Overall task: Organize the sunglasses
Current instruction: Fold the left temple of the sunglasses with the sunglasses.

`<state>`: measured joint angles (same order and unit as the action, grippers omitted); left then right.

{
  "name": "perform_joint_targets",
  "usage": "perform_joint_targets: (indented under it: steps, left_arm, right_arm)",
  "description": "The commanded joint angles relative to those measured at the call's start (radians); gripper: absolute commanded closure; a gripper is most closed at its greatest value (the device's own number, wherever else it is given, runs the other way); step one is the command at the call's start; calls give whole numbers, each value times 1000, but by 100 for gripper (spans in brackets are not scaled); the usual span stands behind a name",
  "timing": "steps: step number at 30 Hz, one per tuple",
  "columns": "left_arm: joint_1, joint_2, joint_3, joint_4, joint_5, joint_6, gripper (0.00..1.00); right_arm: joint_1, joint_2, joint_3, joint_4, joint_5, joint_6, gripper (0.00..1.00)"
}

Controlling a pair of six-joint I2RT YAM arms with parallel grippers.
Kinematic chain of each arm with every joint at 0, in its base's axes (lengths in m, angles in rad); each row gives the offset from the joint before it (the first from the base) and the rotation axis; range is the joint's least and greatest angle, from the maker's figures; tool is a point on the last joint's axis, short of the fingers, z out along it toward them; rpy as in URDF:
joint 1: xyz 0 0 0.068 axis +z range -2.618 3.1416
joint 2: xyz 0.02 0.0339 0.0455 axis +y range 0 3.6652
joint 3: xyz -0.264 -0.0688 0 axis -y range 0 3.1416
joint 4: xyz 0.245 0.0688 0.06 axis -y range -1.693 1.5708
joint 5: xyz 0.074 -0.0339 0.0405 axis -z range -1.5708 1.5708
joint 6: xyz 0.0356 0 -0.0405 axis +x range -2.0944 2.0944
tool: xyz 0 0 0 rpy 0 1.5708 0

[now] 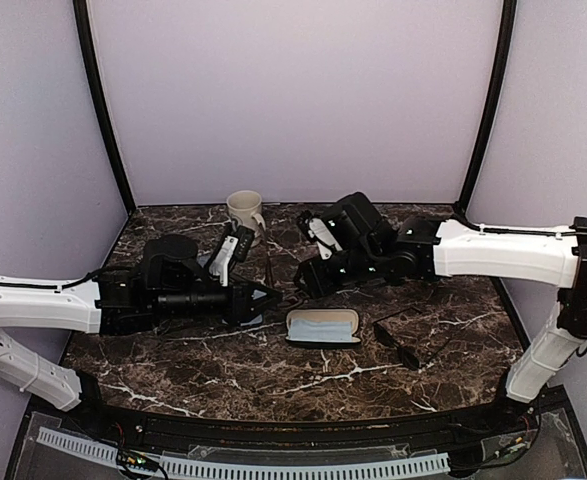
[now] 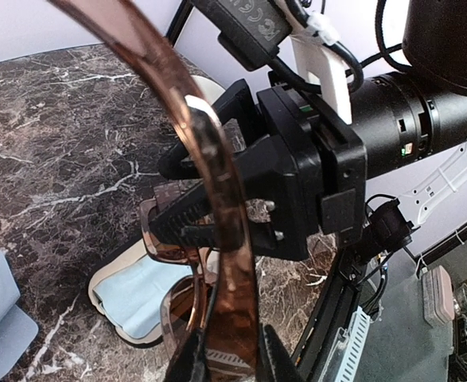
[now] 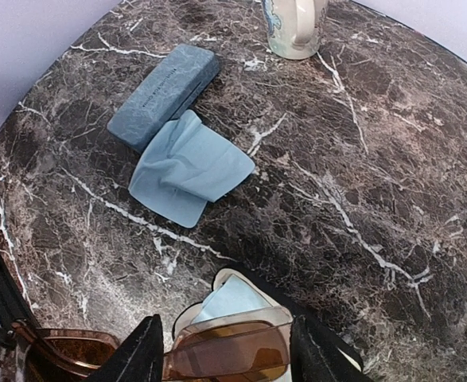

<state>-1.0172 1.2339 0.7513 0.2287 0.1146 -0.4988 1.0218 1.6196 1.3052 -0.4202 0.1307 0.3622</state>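
Pinching the frame of the brown-framed sunglasses (image 2: pixel 217 159) in the pressed-together jaws of the left gripper (image 2: pixel 230 364). Bracketing one lens in the part-spread jaws of the right gripper (image 3: pixel 225 347), apparently touching both edges. Lying just below: open case (image 3: pixel 231 298). Lying farther out: grey-blue case (image 3: pixel 165 91), loose cloth (image 3: pixel 189 167), mug (image 3: pixel 295 24).

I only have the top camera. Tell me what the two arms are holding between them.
Observer: A pair of brown sunglasses; in the left wrist view the left gripper has one temple pinched in its jaws.
Operator: Report the other arm.
Observer: The right gripper straddles one lens, jaws on either side; a firm clamp I cannot confirm.
Operator: List what else I am missing.
Observer: A closed grey-blue case with a blue cloth at its side.
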Motion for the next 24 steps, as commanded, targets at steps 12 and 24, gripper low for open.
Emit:
perform_joint_targets:
  steps: [12, 24]
  left_arm:
    - [6, -30, -7, -6, 8, 33, 100]
    - [75, -133, -79, -12, 209, -84, 100]
  right_arm:
    - [-17, -201, -80, -4, -14, -115, 34]
    - [15, -299, -264, -6, -157, -377, 11]
